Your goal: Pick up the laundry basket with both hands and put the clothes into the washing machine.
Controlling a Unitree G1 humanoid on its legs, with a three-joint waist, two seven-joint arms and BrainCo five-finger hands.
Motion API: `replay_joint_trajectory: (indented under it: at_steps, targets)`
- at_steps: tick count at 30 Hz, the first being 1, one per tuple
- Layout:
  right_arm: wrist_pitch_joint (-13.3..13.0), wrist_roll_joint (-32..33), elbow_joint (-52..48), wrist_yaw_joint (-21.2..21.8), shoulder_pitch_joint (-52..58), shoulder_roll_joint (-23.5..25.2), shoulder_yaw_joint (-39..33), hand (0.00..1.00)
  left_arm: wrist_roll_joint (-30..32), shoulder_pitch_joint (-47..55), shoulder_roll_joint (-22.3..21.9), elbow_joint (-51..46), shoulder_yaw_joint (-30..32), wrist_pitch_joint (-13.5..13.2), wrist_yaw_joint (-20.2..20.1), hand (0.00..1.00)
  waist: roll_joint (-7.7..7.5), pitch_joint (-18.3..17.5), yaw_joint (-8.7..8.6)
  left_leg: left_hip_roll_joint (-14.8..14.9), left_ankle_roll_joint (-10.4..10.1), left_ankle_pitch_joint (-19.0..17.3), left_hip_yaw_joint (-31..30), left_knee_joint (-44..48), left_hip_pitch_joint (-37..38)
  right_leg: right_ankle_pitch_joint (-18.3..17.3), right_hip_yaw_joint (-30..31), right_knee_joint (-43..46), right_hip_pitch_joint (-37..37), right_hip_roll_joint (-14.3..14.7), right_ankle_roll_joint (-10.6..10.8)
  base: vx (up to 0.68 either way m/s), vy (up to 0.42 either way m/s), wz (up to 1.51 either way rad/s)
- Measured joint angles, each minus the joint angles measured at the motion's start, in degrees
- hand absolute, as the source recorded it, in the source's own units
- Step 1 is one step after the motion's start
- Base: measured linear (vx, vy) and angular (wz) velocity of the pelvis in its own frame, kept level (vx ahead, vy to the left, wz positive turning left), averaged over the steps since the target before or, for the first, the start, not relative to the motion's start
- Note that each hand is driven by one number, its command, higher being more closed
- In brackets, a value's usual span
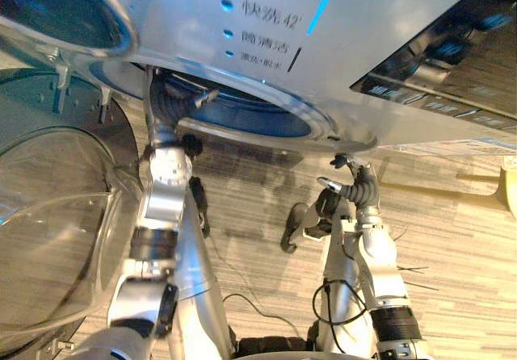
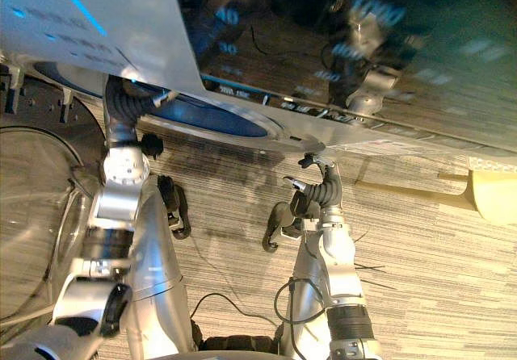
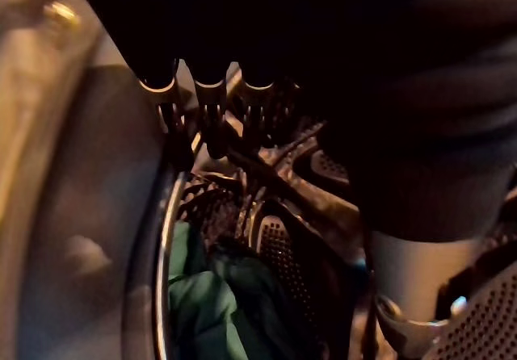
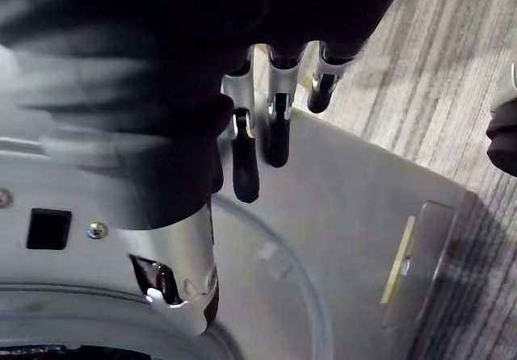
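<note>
The silver washing machine (image 1: 242, 21) stands close in front of me with its round door opening (image 1: 258, 118) showing. My left hand (image 1: 166, 102) reaches through that opening into the drum. In the left wrist view its fingers (image 3: 210, 102) hang relaxed and hold nothing, above the perforated drum wall (image 3: 279, 247). Green clothes (image 3: 202, 311) lie in the drum beyond them. My right hand (image 1: 355, 184) hangs outside, just below the machine's front edge and right of the opening. Its fingers (image 4: 275, 134) are loose and empty.
The machine's clear glass door (image 1: 48, 231) stands swung open at the left, beside my left arm. A pale yellow object (image 2: 493, 194) stands at the right edge on the striped floor (image 1: 452, 247).
</note>
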Motion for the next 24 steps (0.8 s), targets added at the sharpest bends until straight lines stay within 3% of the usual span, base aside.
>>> replay_joint_trajectory:
  at_steps: [4,5,8,12,13,14,20,24]
  targets:
    - [0.09,-0.25,5.05,-0.04,6.51,0.01,0.04,0.0,-5.76,14.65,-1.97,3.73,-0.32,-2.12,-0.44,0.0,0.31,-4.37,0.32,0.02,-0.89,1.42,2.13,-12.7,16.81,1.51,-2.81,-12.86,16.84,1.02,0.78,0.17,-0.107,0.14]
    - [0.81,-0.6,7.61,-0.03,7.0,-0.06,0.03,0.0,-7.1,16.97,-1.84,6.43,-0.34,-2.1,-1.58,0.0,0.47,-4.83,0.43,0.02,-0.94,2.79,3.55,-18.1,23.18,3.15,-3.63,-18.16,22.81,1.31,0.66,0.17,-0.1,0.1]
    - [1.21,-1.45,12.19,-0.06,8.89,-0.2,-0.37,0.0,-8.57,20.07,-1.71,12.52,-1.06,-2.09,-4.19,0.0,1.87,-8.31,1.22,0.0,-0.82,5.54,6.15,-28.32,32.23,6.84,-4.84,-28.92,31.2,2.4,1.32,0.15,-0.026,-0.02]
    - [2.18,-1.31,21.97,-0.05,8.48,-0.16,-0.51,0.0,-9.95,20.23,-1.08,26.63,-1.11,-2.11,-7.87,0.0,2.57,-10.07,1.14,-0.72,-0.73,11.57,12.76,-46.31,48.93,14.05,-4.27,-46.22,44.23,4.08,2.55,0.18,0.049,-0.24]
    - [2.18,-1.17,24.04,-0.04,8.12,-0.27,-0.52,0.0,-10.21,19.99,-0.92,29.06,-1.1,-2.12,-8.18,0.0,2.65,-10.54,0.83,-1.13,-0.7,12.61,13.53,-49.08,50.8,15.24,-4.05,-48.83,45.57,4.27,2.64,0.13,0.065,-0.26]
    - [2.28,-0.47,30.16,-0.05,6.79,-0.91,-0.57,0.0,-10.21,19.72,-0.58,35.25,-1.03,-2.03,-9.48,0.0,3.17,-11.96,-0.51,-1.81,-0.57,15.44,15.38,-56.4,55.16,18.72,-3.65,-56.44,48.96,5.39,3.25,0.14,0.08,-0.36]
    - [3.2,0.97,40.54,-0.03,7.08,-2.65,-4.66,0.0,-7.78,18.4,0.3,45.77,-1.09,-1.77,-11.55,0.0,5.64,-15.14,-2.38,-4.76,-0.03,23.95,23.26,-78.58,69.57,30.35,-0.33,-79.38,59.95,7.96,4.9,0.16,0.09,-0.42]
    - [3.25,2.74,43.19,0.02,8.19,-2.28,-4.87,0.0,-4.88,17.96,0.73,47.12,-3.08,-1.7,-11.59,0.0,5.7,-16.75,-4.22,-5.56,0.0,24.56,24.57,-81.7,73.08,32.83,0.08,-85.02,64.06,8.34,5.48,0.11,0.066,-0.15]
